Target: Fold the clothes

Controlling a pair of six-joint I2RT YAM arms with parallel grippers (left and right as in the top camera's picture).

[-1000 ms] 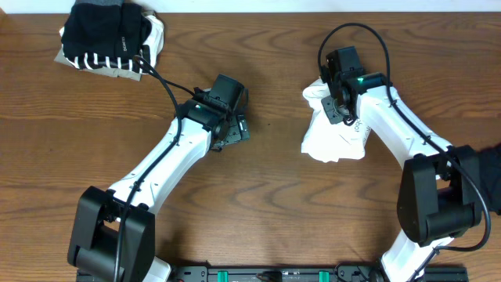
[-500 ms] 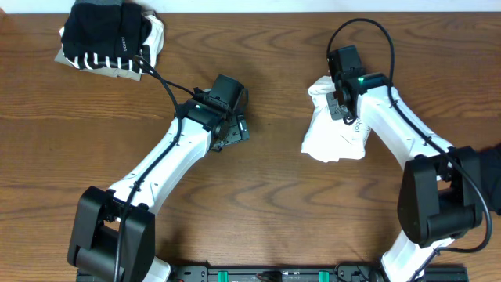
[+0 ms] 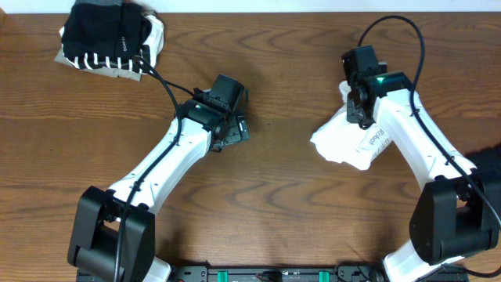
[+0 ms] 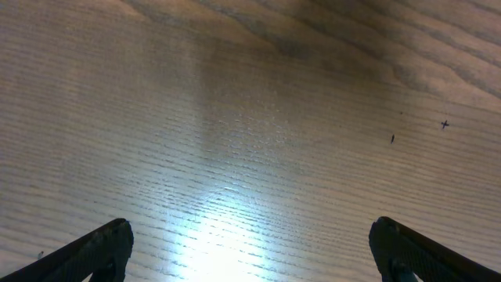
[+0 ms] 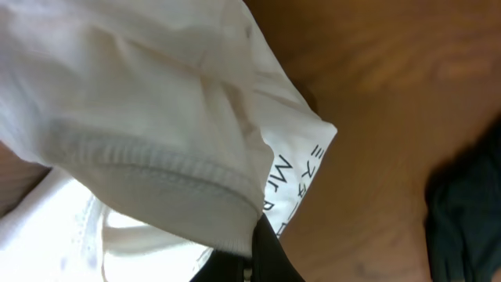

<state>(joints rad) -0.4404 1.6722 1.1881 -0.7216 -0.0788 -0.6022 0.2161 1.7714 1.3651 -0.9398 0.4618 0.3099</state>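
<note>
Fabric is bunching in the right gripper [image 3: 358, 106], clamped on the white T-shirt [image 3: 348, 142] lying right of centre on the table [image 3: 282, 204]; one-handed dragging is probably risking twists. The left gripper [image 4: 250, 254] is idling wide apart.

White T-shirt [image 3: 348, 141]: crumpled, not folded, lumped on right half of table [image 3: 274, 196], top end bunched up; stitched hem & small dark lettering show. Other clothes in a pile [image 3: 109, 39] at far-left corner: black garment [image 3: 98, 31] on top, b/w striped [image 3: 102, 61] under it, beige [image 3: 63, 56] at bottom.
</note>
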